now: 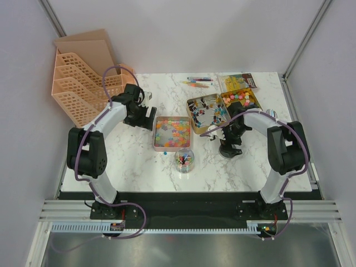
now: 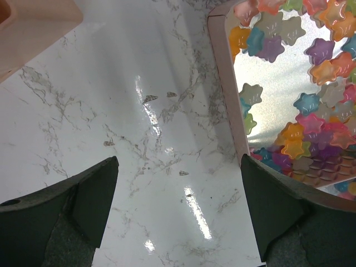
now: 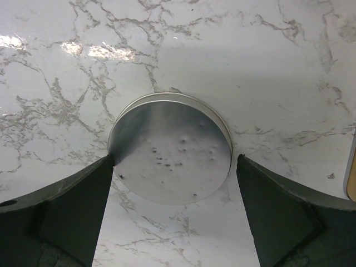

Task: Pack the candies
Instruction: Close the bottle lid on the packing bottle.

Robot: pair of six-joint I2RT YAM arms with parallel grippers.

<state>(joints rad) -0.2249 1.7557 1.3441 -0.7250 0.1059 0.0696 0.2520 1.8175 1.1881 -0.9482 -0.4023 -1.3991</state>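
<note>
Star-shaped multicoloured candies (image 1: 172,132) fill a shallow pink tray (image 1: 156,133) at mid-table; in the left wrist view the candies (image 2: 300,72) lie behind the tray's rim (image 2: 225,83). Darker wrapped candies (image 1: 207,111) fill a second tray, and a third tray of candies (image 1: 240,100) stands behind it. A small round jar (image 1: 184,160) holds more candies. My left gripper (image 1: 146,114) (image 2: 178,211) is open over bare marble just left of the pink tray. My right gripper (image 1: 228,149) (image 3: 175,211) points down, open, around a round silver lid (image 3: 169,147) lying flat on the table.
A pink mesh file organiser (image 1: 83,83) stands at the back left. Thin coloured pens (image 1: 197,82) and a flat box lid (image 1: 240,81) lie at the back. One loose blue candy (image 1: 165,152) lies on the marble in front of the pink tray.
</note>
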